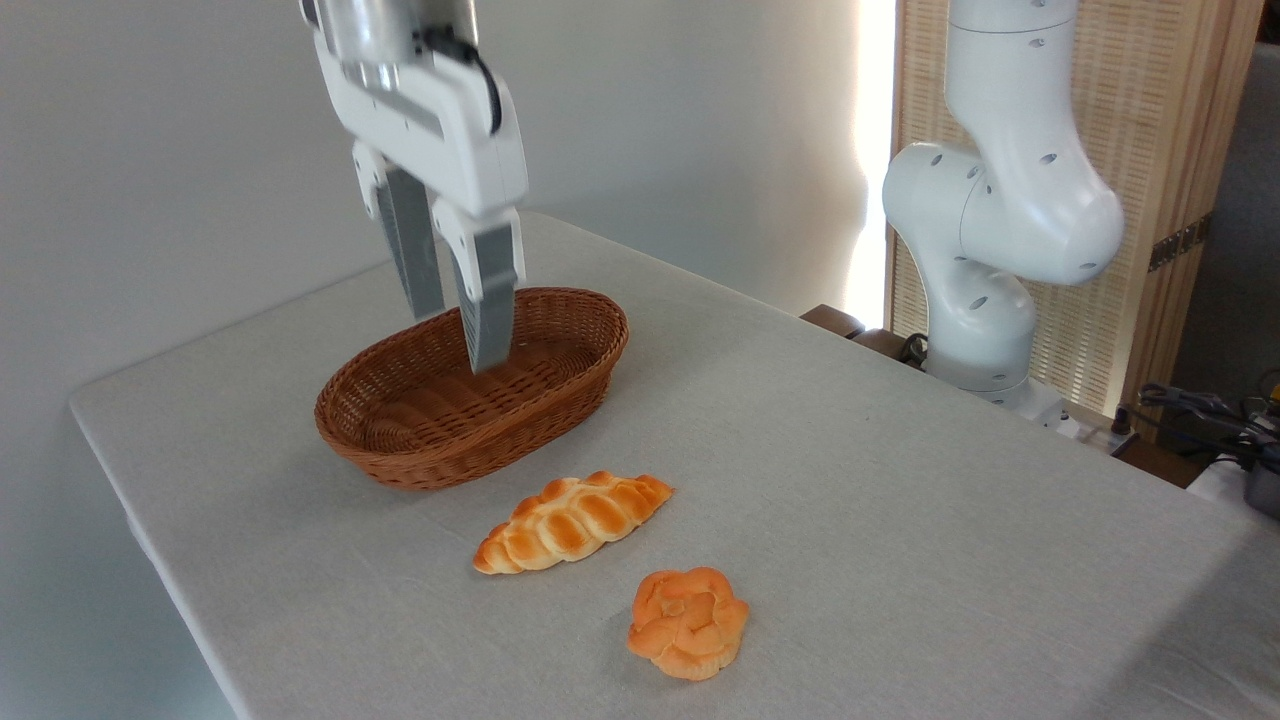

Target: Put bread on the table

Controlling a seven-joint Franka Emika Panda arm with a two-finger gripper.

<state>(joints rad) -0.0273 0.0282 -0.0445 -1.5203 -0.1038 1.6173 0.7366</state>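
Observation:
The bread [688, 621], a small round orange-brown bun with a swirled top, lies on the light grey table [900, 480] near the front edge. My gripper [458, 340] hangs well behind it and to the left, above the brown wicker basket [470, 385]. Its two grey fingers point down with a wide gap between them and nothing held. The fingertips are well above the basket's hollow, which looks empty.
A longer golden braided loaf [572, 521] lies on the cloth between the basket and the bun. The white arm base [990, 250] stands at the table's far right edge, with cables [1210, 410] beyond it. A wall lies behind the table.

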